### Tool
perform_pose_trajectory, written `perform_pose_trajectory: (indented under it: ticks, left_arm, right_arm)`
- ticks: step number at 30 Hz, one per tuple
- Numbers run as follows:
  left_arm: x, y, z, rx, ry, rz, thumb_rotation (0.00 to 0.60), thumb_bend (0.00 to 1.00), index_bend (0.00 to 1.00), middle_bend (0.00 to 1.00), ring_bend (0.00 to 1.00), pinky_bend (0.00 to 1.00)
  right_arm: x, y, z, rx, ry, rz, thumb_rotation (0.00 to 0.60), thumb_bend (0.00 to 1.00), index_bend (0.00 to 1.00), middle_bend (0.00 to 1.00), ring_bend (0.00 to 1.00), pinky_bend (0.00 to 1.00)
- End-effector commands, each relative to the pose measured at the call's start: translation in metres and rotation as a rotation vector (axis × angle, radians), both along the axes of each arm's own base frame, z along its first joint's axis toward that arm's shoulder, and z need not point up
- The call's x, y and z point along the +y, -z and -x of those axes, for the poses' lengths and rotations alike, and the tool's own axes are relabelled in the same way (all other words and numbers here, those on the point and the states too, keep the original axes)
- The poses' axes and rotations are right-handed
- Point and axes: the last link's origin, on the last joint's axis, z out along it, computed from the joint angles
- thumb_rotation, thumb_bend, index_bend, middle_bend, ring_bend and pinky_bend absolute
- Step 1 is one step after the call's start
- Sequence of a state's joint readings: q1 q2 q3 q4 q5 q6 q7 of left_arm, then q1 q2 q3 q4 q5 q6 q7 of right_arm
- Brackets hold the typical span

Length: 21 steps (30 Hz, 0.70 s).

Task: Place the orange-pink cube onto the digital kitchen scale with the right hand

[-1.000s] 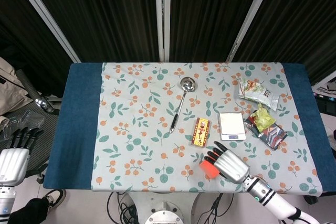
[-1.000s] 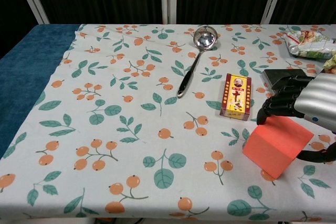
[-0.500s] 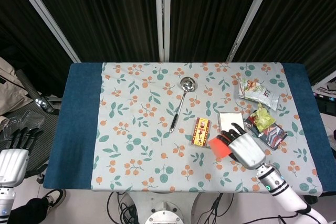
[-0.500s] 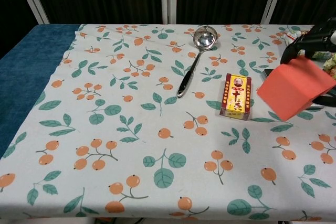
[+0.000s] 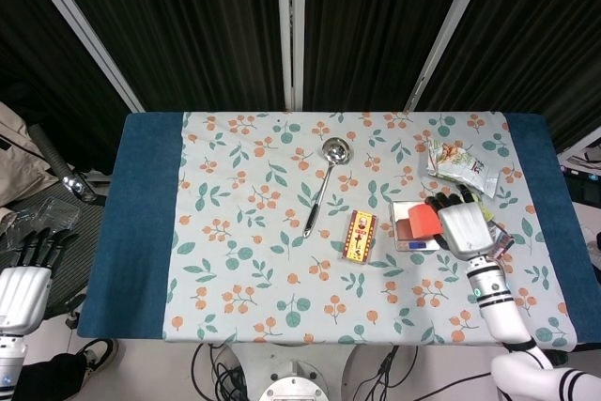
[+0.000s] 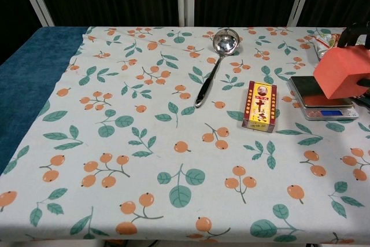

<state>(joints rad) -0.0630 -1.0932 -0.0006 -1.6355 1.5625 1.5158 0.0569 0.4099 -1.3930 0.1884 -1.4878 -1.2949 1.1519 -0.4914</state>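
My right hand (image 5: pixel 462 223) holds the orange-pink cube (image 5: pixel 423 220) in the air just above the digital kitchen scale (image 5: pixel 409 237) at the table's right side. In the chest view the cube (image 6: pixel 342 72) hangs over the scale (image 6: pixel 319 99), with dark fingers (image 6: pixel 354 30) showing at its top edge; the scale's platform reflects the cube and its blue display faces the front. My left hand (image 5: pixel 26 284) hangs off the table at the far left, fingers apart and holding nothing.
A red-and-yellow box (image 5: pixel 360 235) lies just left of the scale. A metal ladle (image 5: pixel 325 180) lies mid-table. Snack packets (image 5: pixel 460 166) and wrappers (image 5: pixel 474 218) sit behind and right of the scale, close to my right hand.
My right hand has carried the cube up and to the right, from the front of the table to above the scale. The left hand has not moved.
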Motion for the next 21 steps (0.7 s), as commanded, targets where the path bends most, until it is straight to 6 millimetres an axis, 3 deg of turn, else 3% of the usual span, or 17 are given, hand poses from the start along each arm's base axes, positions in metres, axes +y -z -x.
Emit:
perform_pose_trajectory:
  ticks: [1, 10, 16, 21]
  left_arm:
    - [0.001, 0.000, -0.001, -0.001, 0.002, -0.001, 0.600, 0.03, 0.14, 0.09, 0.00, 0.06]
    - [0.001, 0.000, 0.002, -0.008, -0.011, 0.007, 0.600, 0.03, 0.14, 0.09, 0.00, 0.06]
    - [0.001, 0.000, 0.006, -0.011, -0.022, 0.007, 0.600, 0.03, 0.14, 0.09, 0.00, 0.06]
    - [0.001, -0.002, 0.008, -0.016, -0.031, 0.001, 0.600, 0.03, 0.15, 0.09, 0.00, 0.06]
  right_arm:
    - [-0.007, 0.004, -0.006, -0.019, 0.011, 0.011, 0.600, 0.24, 0.50, 0.40, 0.36, 0.17]
    - [-0.013, 0.010, -0.012, -0.008, 0.071, -0.031, 0.600, 0.22, 0.40, 0.35, 0.32, 0.17]
    - [-0.016, 0.013, -0.013, -0.011, 0.097, -0.058, 0.600, 0.18, 0.22, 0.28, 0.23, 0.15]
    - [-0.017, 0.013, -0.015, -0.005, 0.110, -0.073, 0.600, 0.15, 0.04, 0.15, 0.06, 0.08]
